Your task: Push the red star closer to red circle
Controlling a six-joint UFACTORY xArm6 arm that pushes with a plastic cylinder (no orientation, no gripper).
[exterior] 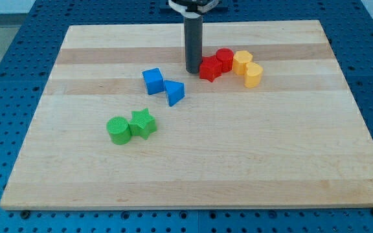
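Where my tip (193, 70) touches, red star (209, 68) against red circle (224, 59).

You see a counter (238, 155) of pale, smooth wood with lengthwise grain bands, matt. My tip (193, 70) ends a dark, matt rod. Just beside it, the red star (209, 68) and red circle (224, 59) look like matt plastic.

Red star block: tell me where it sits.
The red star block sits upper-centre on the wooden board, touching the red circle block at its right, my tip at its left.
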